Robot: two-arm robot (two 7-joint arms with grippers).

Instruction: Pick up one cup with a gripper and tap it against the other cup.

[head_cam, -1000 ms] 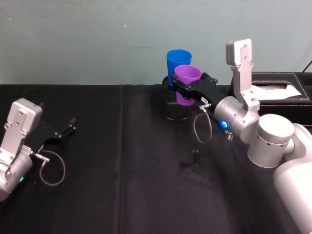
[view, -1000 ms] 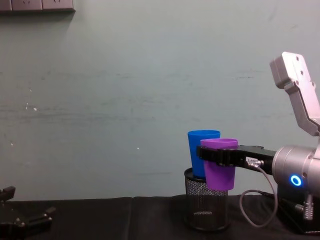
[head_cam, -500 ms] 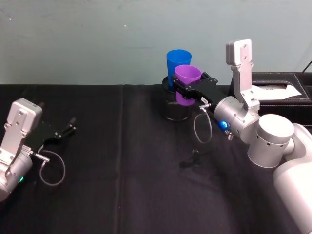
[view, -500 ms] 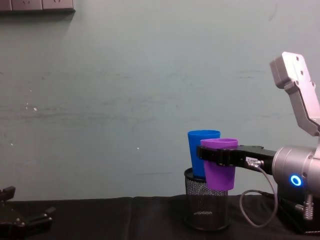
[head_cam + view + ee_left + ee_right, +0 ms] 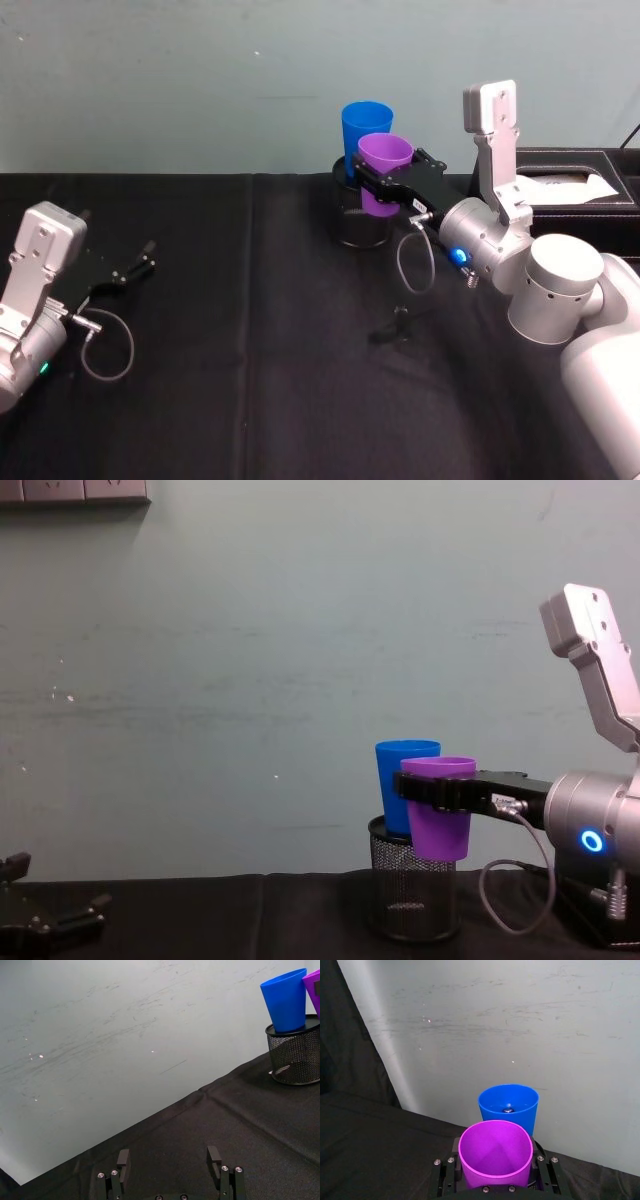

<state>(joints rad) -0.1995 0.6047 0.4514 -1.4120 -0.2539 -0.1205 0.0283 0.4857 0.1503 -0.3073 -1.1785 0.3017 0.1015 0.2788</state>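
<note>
The purple cup (image 5: 385, 172) is hanging upright in the air, clamped at mid-height by the right gripper (image 5: 384, 186), at about five o'clock of the blue cup (image 5: 364, 132) and against its side. The blue cup is standing on the black mesh holder (image 5: 414, 892). The left gripper (image 5: 131, 270) is held wide open at nine o'clock above the black table (image 5: 260, 380).
</note>
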